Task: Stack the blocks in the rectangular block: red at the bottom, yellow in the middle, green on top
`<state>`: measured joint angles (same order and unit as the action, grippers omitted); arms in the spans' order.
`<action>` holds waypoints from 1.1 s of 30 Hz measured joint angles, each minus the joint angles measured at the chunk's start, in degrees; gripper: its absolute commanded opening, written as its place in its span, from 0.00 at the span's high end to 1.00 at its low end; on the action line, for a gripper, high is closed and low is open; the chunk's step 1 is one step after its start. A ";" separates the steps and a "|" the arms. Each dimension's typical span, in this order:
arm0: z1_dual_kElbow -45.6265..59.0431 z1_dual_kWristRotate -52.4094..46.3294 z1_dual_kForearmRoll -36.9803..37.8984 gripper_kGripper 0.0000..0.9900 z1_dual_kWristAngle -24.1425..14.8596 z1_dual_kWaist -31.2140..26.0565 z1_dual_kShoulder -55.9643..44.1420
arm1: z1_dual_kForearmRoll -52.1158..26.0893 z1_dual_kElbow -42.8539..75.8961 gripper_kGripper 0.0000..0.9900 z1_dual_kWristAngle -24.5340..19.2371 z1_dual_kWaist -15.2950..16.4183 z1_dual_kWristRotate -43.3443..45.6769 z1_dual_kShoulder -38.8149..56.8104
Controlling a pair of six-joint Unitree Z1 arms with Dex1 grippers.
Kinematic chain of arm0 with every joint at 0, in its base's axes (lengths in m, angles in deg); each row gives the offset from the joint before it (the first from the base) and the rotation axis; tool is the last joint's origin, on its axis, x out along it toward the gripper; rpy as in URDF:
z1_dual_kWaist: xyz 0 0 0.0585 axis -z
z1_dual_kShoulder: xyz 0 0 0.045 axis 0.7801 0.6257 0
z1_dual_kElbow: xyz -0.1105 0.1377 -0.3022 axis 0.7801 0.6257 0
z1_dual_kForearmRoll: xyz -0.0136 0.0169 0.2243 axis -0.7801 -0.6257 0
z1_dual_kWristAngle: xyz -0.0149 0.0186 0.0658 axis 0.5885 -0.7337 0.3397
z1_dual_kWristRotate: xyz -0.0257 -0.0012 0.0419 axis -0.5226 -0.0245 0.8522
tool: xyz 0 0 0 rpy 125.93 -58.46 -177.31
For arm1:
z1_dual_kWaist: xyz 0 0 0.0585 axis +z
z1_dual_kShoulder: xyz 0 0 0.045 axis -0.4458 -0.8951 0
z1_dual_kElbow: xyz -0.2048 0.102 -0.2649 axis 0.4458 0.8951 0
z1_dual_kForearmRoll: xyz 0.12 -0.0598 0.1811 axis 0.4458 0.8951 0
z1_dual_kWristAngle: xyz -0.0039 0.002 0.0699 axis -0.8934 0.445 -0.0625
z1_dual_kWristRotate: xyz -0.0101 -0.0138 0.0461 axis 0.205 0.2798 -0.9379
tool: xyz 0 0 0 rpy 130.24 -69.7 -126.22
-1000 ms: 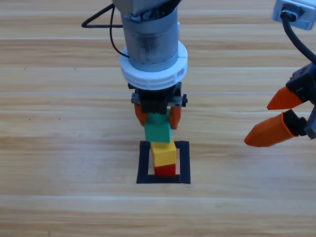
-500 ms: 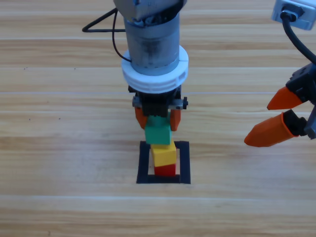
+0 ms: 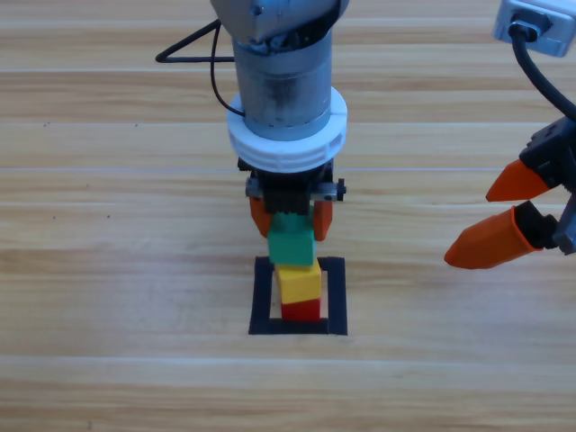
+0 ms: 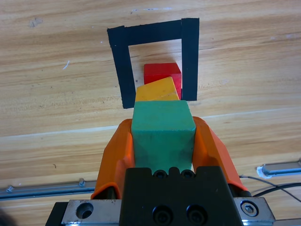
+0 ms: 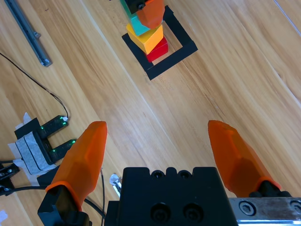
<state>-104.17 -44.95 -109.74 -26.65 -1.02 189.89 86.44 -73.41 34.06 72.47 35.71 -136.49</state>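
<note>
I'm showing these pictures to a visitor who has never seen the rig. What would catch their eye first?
The small colour tower in the black tape square at the table's middle: red cube at the bottom, yellow cube on it, green cube topmost, clamped by the left gripper. Then the right gripper, waiting wide open at the right edge.

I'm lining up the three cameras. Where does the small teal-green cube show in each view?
High view: the small teal-green cube sits centre, between the left gripper jaws.
Left wrist view: centre, held.
Right wrist view: top edge, left of centre.
Shared landmark: the black tape square outline.
</note>
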 measured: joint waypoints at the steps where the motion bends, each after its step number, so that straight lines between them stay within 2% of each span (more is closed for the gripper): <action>1: -0.07 0.00 0.00 0.96 0.00 0.00 0.00 | 0.00 0.00 0.04 0.00 0.00 0.00 0.00; 33: -0.10 -2.76 0.00 0.94 -0.10 0.49 1.06 | 0.00 0.00 0.04 0.00 0.00 0.08 0.00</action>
<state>-104.27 -47.71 -109.74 -26.76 -0.53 190.94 86.44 -73.41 34.06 72.47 35.79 -136.50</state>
